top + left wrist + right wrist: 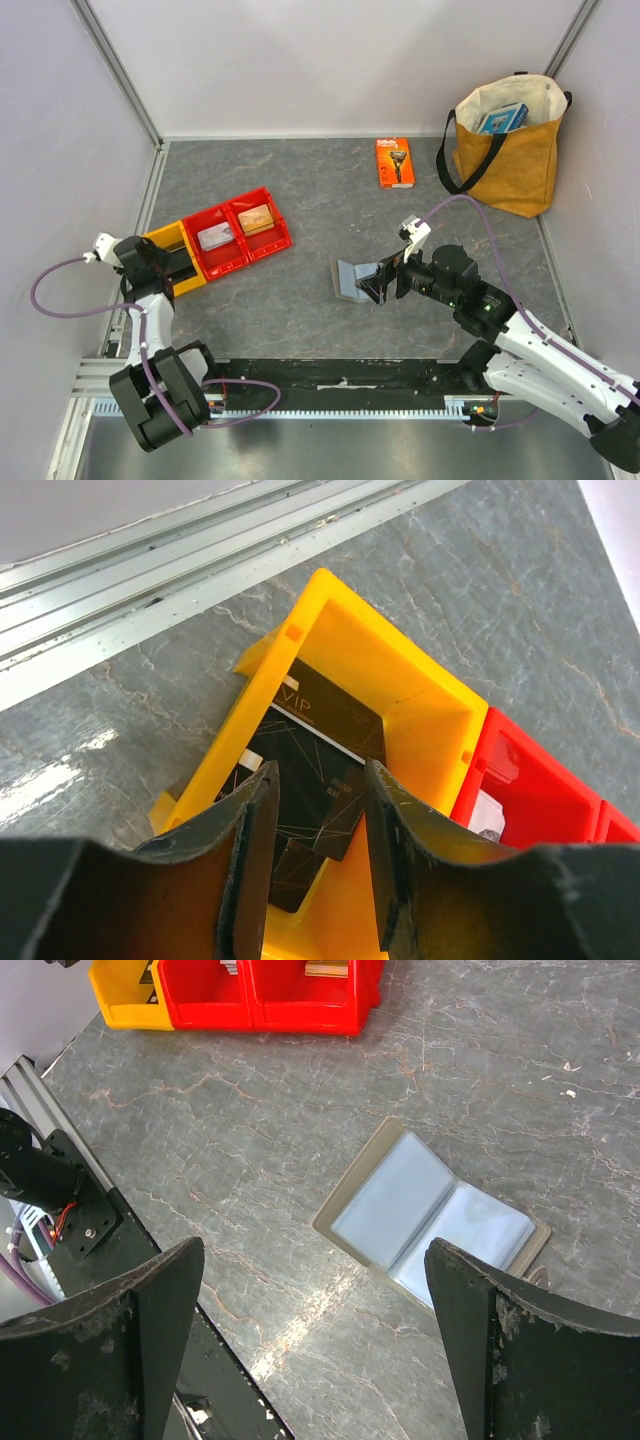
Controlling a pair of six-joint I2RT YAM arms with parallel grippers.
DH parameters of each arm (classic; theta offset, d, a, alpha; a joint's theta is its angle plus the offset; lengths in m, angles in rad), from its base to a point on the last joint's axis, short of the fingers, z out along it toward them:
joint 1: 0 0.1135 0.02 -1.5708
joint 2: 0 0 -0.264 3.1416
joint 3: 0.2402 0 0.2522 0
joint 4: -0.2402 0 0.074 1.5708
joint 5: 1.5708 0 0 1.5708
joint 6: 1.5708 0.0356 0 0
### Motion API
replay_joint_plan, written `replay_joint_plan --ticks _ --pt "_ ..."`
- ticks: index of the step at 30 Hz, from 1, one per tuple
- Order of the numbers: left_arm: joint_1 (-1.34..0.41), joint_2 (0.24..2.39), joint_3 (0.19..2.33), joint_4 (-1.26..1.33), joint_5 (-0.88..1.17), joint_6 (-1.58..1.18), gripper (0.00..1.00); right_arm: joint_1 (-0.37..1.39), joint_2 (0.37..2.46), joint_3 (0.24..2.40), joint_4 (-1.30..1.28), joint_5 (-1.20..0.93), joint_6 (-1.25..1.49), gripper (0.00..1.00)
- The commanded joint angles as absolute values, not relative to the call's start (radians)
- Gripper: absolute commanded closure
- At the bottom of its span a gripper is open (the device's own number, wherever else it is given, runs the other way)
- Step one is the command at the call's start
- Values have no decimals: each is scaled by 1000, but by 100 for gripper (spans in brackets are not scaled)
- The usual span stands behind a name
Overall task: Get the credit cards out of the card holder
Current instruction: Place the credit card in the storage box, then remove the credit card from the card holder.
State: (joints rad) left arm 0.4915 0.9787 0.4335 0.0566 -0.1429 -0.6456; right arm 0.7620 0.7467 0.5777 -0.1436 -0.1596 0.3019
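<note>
The card holder (430,1218) lies spread open on the table with its light blue inside up; it is the grey flat (348,278) at centre in the top view. My right gripper (312,1250) hovers open over its right side, the same right gripper (378,284) at the holder's right side from above. A blackish credit card (318,742) lies slanted inside the yellow bin (425,695). My left gripper (320,772) stands over it with jaws apart, touching nothing. Seen from above, that left gripper (172,262) covers the card. A tan-orange card (257,218) lies in a red bin.
Two red bins (240,232) adjoin the yellow bin (165,240); the nearer one holds a pale card (217,237). An orange razor package (393,162) lies at the back. A tan tote bag (505,140) stands at the back right. A metal rail (150,580) borders the table's left edge.
</note>
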Motion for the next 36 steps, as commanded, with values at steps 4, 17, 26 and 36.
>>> replay_joint_plan --ticks 4,17,26,36 --pt "488 939 512 -38 -167 -614 49 769 735 574 -109 -164 284 2" --pt "220 793 672 -228 -31 -499 29 767 894 643 -227 -34 321 2" --pt "-271 773 680 -252 20 -655 30 765 1072 686 -291 77 400 9" --pt "-754 992 748 -100 -60 -723 34 752 1235 730 -287 204 479 37"
